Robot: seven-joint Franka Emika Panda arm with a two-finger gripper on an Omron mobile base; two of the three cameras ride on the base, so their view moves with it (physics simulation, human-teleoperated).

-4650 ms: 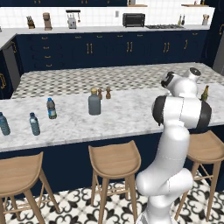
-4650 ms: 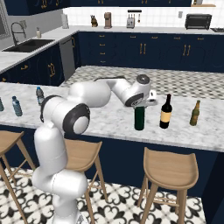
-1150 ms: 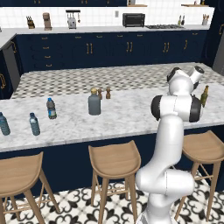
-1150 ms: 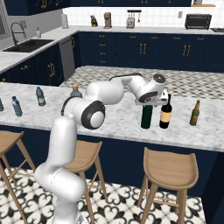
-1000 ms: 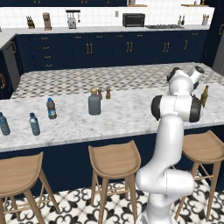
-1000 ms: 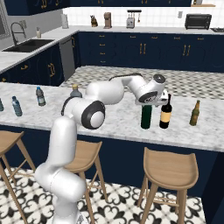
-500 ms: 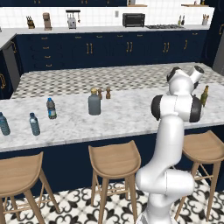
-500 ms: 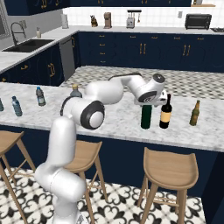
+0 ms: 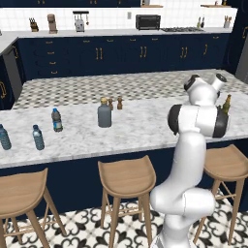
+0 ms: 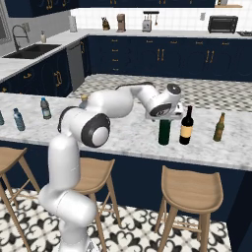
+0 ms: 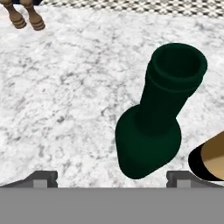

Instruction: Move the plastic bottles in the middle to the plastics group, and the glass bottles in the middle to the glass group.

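Released, upright on marble — smooth dark-green bottle point(image 11: 151, 131).

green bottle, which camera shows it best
The hand view: the green bottle is seen large from above, its open mouth and shoulders clear. The right base view shows only its lower body beneath the robot's hand, beside the labelled wine bottle.

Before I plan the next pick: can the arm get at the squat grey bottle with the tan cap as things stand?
Probably yes. The squat grey bottle stands alone on bare marble counter, with only two small brown shakers behind it. The gripper hangs open over the green bottle, holding nothing.
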